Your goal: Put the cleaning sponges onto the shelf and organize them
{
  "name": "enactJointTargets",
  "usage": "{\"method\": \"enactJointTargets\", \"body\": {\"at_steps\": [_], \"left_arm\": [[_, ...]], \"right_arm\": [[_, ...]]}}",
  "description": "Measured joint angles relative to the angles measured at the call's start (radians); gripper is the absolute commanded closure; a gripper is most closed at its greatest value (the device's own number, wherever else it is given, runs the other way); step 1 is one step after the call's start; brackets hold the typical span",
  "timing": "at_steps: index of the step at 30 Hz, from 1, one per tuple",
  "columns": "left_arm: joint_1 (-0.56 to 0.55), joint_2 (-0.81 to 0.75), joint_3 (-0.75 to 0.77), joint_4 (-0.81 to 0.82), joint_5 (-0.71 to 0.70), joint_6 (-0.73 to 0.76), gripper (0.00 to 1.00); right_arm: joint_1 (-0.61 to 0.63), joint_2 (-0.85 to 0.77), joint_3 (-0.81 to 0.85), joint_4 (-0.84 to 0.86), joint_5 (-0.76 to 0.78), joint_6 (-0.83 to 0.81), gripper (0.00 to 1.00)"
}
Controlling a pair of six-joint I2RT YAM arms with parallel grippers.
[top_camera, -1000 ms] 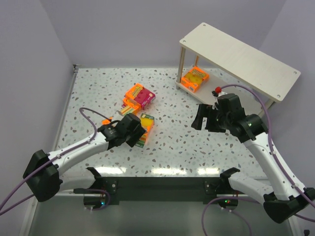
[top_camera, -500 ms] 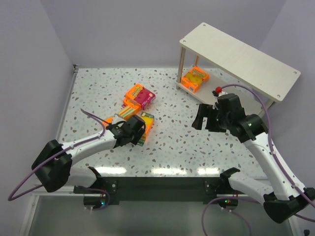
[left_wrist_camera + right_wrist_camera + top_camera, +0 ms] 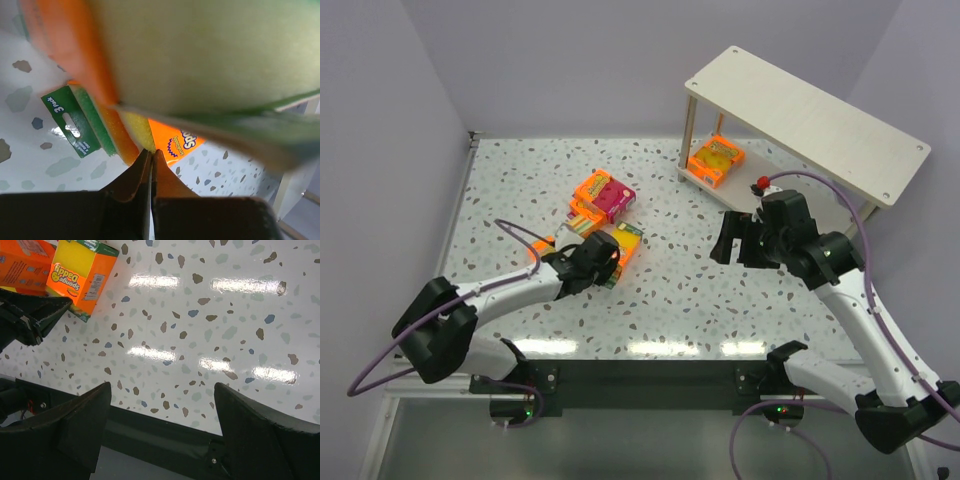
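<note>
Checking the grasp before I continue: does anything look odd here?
Yes. The left gripper is shut with its fingertips together and no pack visibly between them. The orange-and-yellow sponge pack sits just past the tips. It may be a missed grasp.

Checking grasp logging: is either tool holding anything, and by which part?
Right tool open, empty. Left tool is shut at the sponge pack edge; whether it pinches the wrapper cannot be told.

A white, dark-speckled tabletop (image 3: 700, 290) with glossy light reflections sits between plain lilac walls (image 3: 570, 60).
</note>
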Motion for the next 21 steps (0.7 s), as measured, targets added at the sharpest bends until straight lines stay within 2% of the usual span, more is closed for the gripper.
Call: {"method": "enactJointTargets", "body": {"at_steps": [4,8,14,21], "left_arm": [[-0.018,0.002,0.013,0.017,0.028,0.095,1.00],[-0.070,0.001,0.084,-0.064,0.054,0.182,1.00],[-0.100,-0.008,0.314,-0.167,0.064,0.279,1.00],[-0.074,0.015,0.620,-0.171,0.038,0.388,1.00]], "right_arm": [[0.000,0.001,0.010,-0.002,0.005,-0.006,0.12],[0.000,-0.001,0.037,-0.018,0.026,-0.007,0.12],[0.000,-0.020,0.083,-0.071,0.072,-0.003,0.11],[0.000,-0.085,0.160,-0.151,0.157,0.018,0.11]]}}
